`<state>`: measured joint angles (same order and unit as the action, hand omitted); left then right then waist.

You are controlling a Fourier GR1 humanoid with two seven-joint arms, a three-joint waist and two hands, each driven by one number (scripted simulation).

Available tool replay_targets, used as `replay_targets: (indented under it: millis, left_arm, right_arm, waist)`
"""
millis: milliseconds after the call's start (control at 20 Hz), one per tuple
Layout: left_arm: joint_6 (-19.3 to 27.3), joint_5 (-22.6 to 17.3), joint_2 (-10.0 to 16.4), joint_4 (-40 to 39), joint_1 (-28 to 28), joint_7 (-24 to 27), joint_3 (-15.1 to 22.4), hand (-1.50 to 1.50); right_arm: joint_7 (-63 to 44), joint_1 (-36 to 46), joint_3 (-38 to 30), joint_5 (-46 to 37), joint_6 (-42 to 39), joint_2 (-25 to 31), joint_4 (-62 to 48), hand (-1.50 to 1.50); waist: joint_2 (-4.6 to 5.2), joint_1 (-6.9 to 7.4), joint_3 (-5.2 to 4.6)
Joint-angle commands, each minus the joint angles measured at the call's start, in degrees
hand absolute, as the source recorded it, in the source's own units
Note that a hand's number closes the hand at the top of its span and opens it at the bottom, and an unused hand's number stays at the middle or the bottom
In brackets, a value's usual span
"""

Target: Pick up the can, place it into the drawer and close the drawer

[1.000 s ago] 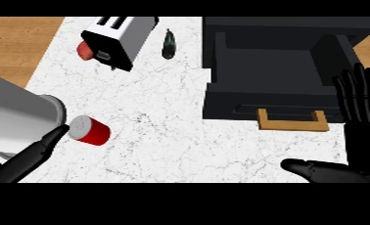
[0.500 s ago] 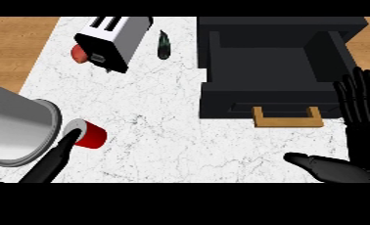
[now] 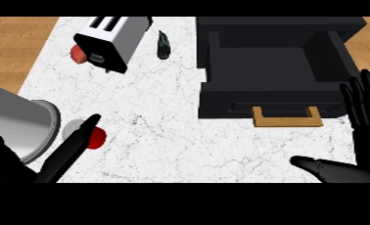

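Note:
The red can (image 3: 95, 138) with a pale end lies on the white marble counter (image 3: 166, 121) at the lower left. My left hand (image 3: 71, 151) comes in from the lower left corner; one straight black finger crosses the can's left part and hides some of it. The hand is open and nothing curls round the can. The black drawer (image 3: 274, 65) stands pulled open at the upper right, showing nothing inside, its wooden handle (image 3: 287, 117) facing me. My right hand (image 3: 334, 169) rests open at the right edge, fingers (image 3: 358, 102) up beside the handle.
A silver toaster (image 3: 112, 40) stands at the back left with a red object (image 3: 78, 54) against its left side. A small dark green object (image 3: 164, 45) lies between toaster and drawer. A silver cylindrical container (image 3: 25, 127) fills the left edge. Wooden surface (image 3: 22, 43) borders the counter.
My left hand has stretched a finger forward onto the can, which now shows lower and partly covered. The right hand has kept its pose by the drawer handle.

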<state>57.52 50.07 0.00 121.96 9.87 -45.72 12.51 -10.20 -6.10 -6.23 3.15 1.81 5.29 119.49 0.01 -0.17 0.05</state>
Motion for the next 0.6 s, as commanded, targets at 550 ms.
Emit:
replay_targets:
  millis: [550]
  left_arm:
    - [18.9, -9.4, 0.0, -22.4, -4.4, 5.8, 3.1, -1.50]
  right_arm:
    - [0.3, -8.1, -0.7, 0.6, -3.1, -0.6, 8.2, -1.50]
  waist:
    - [-0.08, -0.42, -0.09]
